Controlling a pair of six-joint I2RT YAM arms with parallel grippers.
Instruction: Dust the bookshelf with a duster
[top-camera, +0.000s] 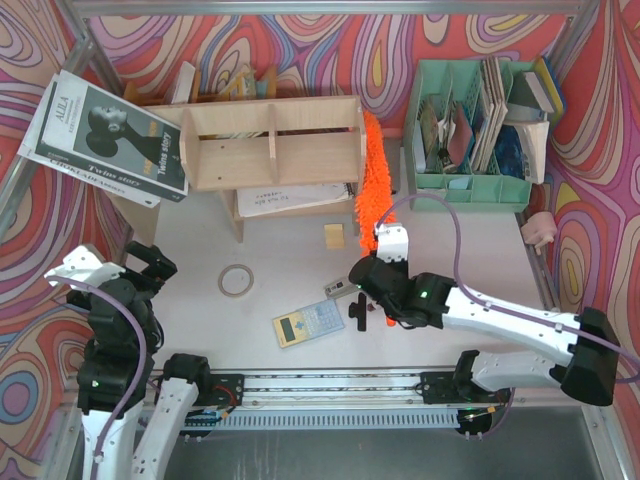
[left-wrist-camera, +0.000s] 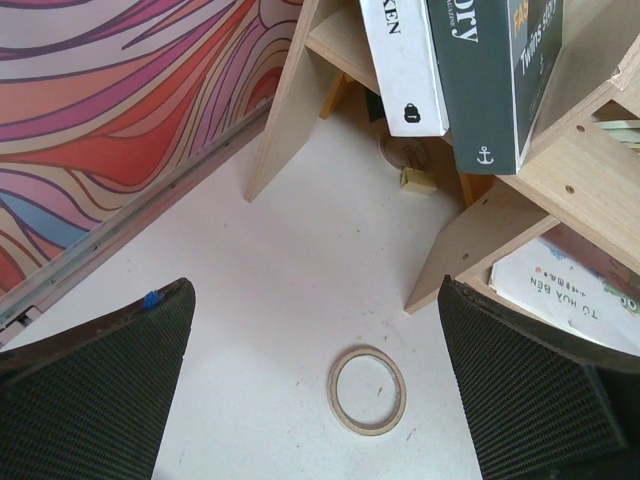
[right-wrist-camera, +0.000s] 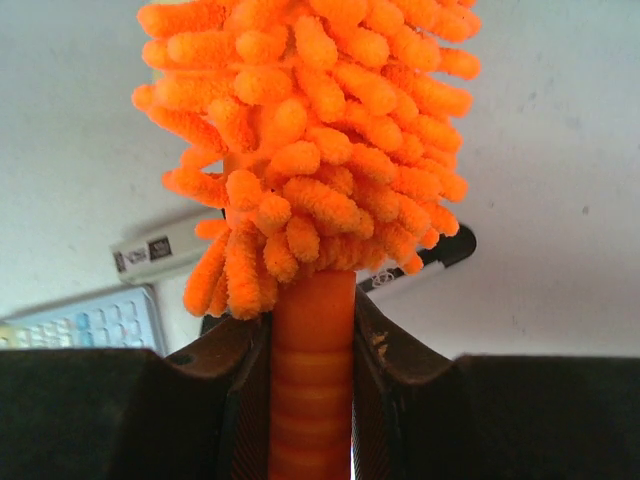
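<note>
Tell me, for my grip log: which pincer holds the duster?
The right pincer, shut on the duster by its orange handle; the left pincer stands wide open, holding nothing.

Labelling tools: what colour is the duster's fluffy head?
The duster is bright orange; right wrist view shows it best.

A bright orange duster (top-camera: 372, 172), a pale plywood bookshelf (top-camera: 250, 157), a mint-green file organiser (top-camera: 470, 188), a white table (top-camera: 290, 262) and a backdrop (top-camera: 320, 45) swirled in red, pink, purple and cream.

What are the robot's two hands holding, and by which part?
The right hand grips the duster by its handle, just below the fluffy head. The left hand is open, holding nothing.
</note>
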